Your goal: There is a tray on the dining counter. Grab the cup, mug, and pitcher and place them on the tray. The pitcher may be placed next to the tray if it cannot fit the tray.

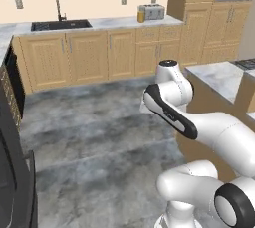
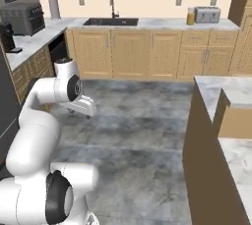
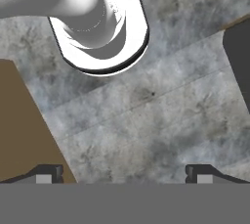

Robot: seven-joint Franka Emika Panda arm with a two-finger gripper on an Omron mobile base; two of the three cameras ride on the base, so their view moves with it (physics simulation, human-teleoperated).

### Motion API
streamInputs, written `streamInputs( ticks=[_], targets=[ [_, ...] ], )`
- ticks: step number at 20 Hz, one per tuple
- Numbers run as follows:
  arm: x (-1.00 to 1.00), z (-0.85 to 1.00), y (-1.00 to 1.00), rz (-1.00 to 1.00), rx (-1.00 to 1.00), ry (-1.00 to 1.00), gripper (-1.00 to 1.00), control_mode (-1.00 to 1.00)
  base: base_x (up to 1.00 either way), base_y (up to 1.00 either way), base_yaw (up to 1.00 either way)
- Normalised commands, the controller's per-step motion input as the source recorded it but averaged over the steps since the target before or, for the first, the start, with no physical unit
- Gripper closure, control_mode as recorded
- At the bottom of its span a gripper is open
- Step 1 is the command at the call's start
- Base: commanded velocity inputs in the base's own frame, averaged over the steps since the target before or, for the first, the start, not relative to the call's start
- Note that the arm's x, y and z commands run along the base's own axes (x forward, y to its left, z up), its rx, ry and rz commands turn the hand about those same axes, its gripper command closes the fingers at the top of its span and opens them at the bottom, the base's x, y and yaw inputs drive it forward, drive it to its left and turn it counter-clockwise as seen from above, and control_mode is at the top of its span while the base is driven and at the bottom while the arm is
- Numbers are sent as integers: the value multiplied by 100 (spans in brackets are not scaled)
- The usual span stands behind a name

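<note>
Currently the tool (image 3: 124,173) points straight down at the grey mottled floor (image 3: 146,120), jaws spread wide with nothing between them; its two dark fingertips (image 3: 46,173) sit at 7 and 5 o'clock of the hand view. Dining bench (image 2: 231,121): white-grey marble top on a plain brown panel front, at 3 o'clock in the right base view and 3 o'clock in the left base view, just beside the arm. Its brown panel also shows at 8 o'clock in the hand view. Far wall at 12 o'clock: wooden cabinets (image 1: 99,55) under a marble worktop with black sink (image 1: 61,24), silver toaster (image 1: 152,11), and a small yellow-orange item (image 1: 141,15) just beside the toaster, too small to identify.
</note>
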Motion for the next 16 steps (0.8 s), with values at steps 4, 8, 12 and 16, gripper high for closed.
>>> streamInputs(
  ticks=[4, 8, 12, 16],
  targets=[
    [0, 0, 0, 0, 0, 0, -100, 100, 100, -14, 1],
    [0, 0, 0, 0, 0, 0, -100, 100, 100, 0, 0],
    [0, 0, 0, 0, 0, 0, -100, 100, 100, 0, 0],
    [0, 0, 0, 0, 0, 0, -100, 100, 100, 0, 0]
  ],
)
